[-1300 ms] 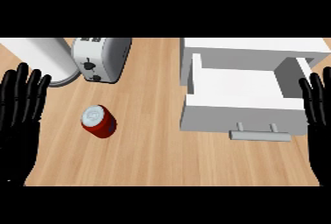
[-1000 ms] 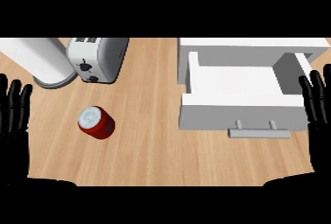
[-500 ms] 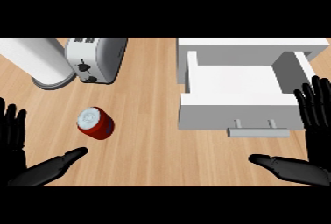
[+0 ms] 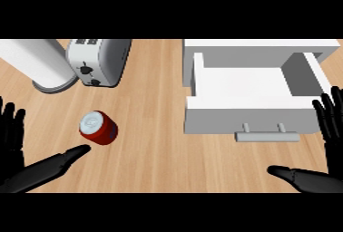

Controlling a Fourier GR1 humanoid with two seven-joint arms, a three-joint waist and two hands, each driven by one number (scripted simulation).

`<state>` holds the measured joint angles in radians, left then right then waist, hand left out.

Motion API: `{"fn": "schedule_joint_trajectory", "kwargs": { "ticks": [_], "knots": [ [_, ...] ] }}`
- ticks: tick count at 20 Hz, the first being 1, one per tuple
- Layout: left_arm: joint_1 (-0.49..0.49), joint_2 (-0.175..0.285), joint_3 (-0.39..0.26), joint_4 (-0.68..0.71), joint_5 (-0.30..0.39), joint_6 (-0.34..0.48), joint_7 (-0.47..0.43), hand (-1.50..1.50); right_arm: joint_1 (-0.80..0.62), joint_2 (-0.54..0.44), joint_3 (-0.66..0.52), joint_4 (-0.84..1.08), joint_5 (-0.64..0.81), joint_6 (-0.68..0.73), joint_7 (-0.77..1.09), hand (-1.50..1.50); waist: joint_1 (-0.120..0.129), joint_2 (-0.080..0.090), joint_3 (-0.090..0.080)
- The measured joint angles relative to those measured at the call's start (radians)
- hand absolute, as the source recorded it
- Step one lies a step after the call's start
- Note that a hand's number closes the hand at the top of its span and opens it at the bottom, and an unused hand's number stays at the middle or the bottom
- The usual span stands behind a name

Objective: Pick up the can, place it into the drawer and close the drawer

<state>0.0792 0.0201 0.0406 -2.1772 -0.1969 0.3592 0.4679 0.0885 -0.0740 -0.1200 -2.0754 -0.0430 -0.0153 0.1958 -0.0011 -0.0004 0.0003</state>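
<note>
Along the lower edge, black left hand (image 4: 46, 168) and black right hand (image 4: 331, 129) show fingers straight, holding nothing. Just past the left thumb, the red silver-topped metal can (image 4: 98, 128) sits on the pale wooden worktop (image 4: 154, 113); farther right, the white boxy drawer (image 4: 244, 86) stands open.

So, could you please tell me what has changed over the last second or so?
The left robot hand and right robot hand dropped lower, thumbs swinging into view, the left one toward the can. Nothing was grasped. The can, open drawer and toaster stayed put.
</note>
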Motion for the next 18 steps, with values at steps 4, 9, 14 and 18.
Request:
{"fn": "schedule_joint_trajectory", "kwargs": {
  "ticks": [4, 9, 14, 18],
  "knots": [
    [-0.007, -0.001, -0.004, 0.089, 0.024, 0.012, -0.051, -1.50, 0.022, 0.006, -0.003, -0.004, 0.000, 0.011, -0.026, -1.50, -0.001, 0.000, 0.000],
    [-0.009, -0.014, -0.057, 0.219, 0.022, 0.073, -0.141, -1.50, 0.002, -0.007, -0.030, -0.011, -0.019, 0.017, -0.008, -1.50, -0.001, 0.000, -0.001],
    [0.016, -0.017, -0.079, 0.345, 0.061, 0.113, -0.262, -1.50, 0.039, -0.003, -0.035, -0.043, -0.024, 0.032, -0.012, -1.50, -0.002, 0.000, -0.001],
    [0.031, -0.019, -0.090, 0.434, 0.094, 0.135, -0.355, -1.50, 0.060, -0.005, -0.049, -0.052, -0.026, 0.051, -0.026, -1.50, -0.001, 0.000, -0.001]
  ]
}}
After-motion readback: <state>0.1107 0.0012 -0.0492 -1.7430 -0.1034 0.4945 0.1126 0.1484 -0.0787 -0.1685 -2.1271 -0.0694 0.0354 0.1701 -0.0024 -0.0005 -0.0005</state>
